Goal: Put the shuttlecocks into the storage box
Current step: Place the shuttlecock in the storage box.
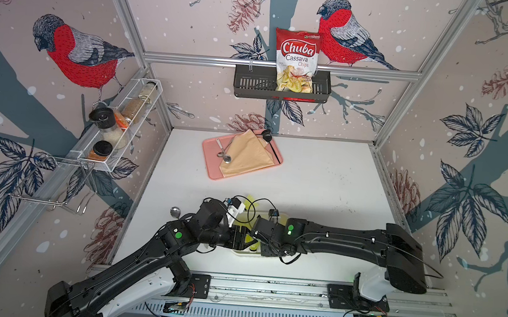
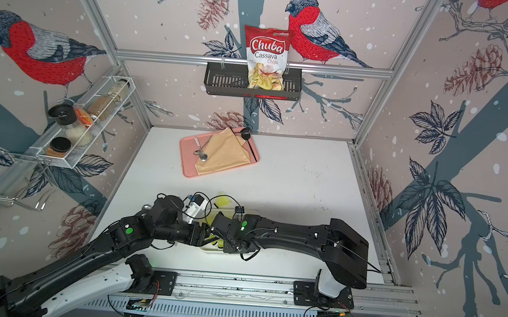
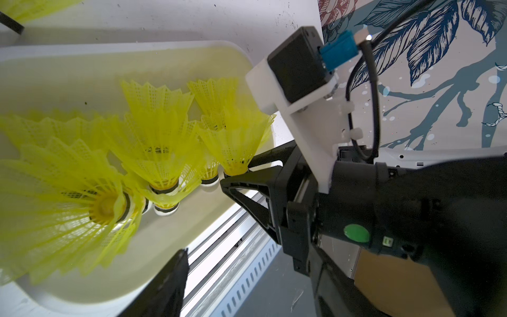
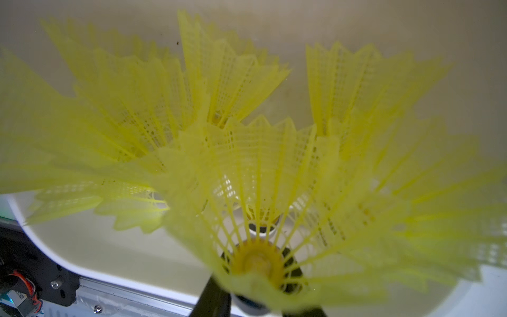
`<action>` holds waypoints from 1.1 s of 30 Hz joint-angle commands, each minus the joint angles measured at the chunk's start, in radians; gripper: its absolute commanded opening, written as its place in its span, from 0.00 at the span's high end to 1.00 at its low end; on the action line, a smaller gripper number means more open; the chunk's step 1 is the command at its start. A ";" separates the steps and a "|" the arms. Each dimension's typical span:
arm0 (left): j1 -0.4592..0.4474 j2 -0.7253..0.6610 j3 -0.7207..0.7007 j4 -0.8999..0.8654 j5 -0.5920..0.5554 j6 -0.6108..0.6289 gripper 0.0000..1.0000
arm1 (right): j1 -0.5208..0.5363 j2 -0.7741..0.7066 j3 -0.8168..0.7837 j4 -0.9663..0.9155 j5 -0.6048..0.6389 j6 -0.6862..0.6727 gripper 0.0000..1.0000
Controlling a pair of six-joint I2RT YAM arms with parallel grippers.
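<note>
In both top views my left arm (image 1: pixel 130 264) and right arm (image 1: pixel 349 239) meet low in the centre of the frame and hide most of the storage box (image 1: pixel 244 253). One loose shuttlecock (image 1: pixel 250 200) lies outside it, on the surface (image 1: pixel 322 187) just above. In the left wrist view my left fingers (image 3: pixel 170 280) stand spread, gripping nothing I can see. My right fingers (image 3: pixel 247 186) pinch the held shuttlecock (image 3: pixel 236 137) by its cork end inside the box, beside the other shuttlecocks (image 3: pixel 156 137). Its long axis runs from the cork at bottom centre to the skirt fanning upward. In the right wrist view it fills the frame, cork low and skirt overlapping its neighbours. My worry is that those mesh skirts snag when I let go, so one gets dragged out. My wrists are also crowded enough to knock together.
</note>
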 commanded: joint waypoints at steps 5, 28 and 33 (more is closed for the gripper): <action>-0.014 0.007 0.005 0.045 -0.028 -0.015 0.28 | 0.000 0.007 0.001 0.001 -0.014 -0.017 0.75; -0.021 0.019 0.003 0.056 -0.024 -0.013 0.29 | 0.013 -0.017 0.029 -0.071 0.009 -0.003 0.60; -0.021 0.020 0.002 0.065 -0.022 -0.017 0.29 | 0.010 -0.006 0.016 -0.062 0.004 -0.001 0.68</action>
